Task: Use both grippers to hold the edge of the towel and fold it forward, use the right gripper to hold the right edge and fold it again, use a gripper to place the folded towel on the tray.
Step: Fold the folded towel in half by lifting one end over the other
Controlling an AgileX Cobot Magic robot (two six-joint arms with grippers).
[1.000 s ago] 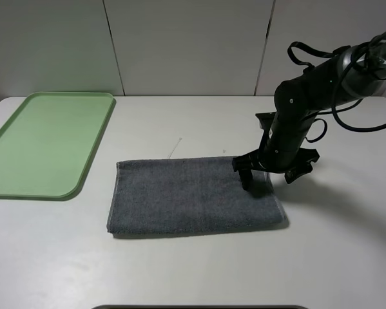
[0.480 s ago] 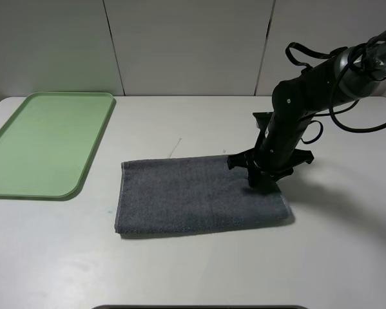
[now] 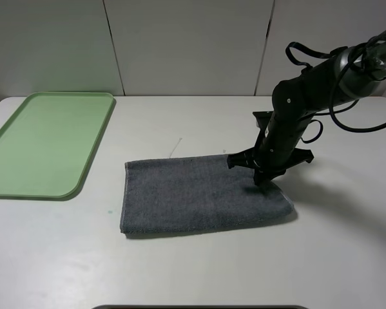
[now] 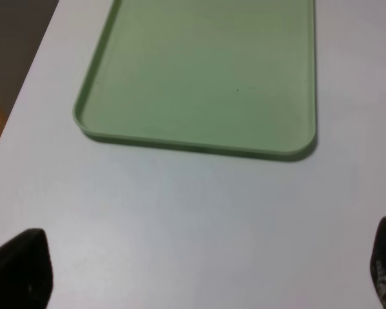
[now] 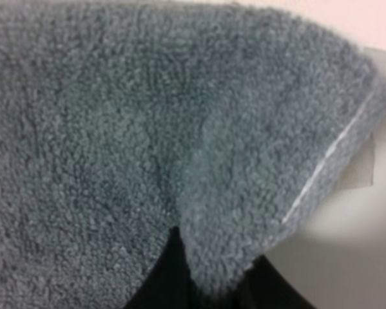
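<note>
Grey terry towel (image 3: 202, 193), limp and sure to drape, lies flat on the surface right of the green tray (image 3: 44, 141); my right pincer (image 3: 262, 182) pinches its right edge, left pincer (image 4: 202, 267) gapes wide.

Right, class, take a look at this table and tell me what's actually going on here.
The right claw is pressed down and clamped on the grey towel near its right end; the wrist view shows terry cloth bunched between its fingers. The towel lies as a long rectangle on the white table. The pale green tray sits to the left with nothing on it. The left claw hangs open over the table beside the tray, holding nothing.
</note>
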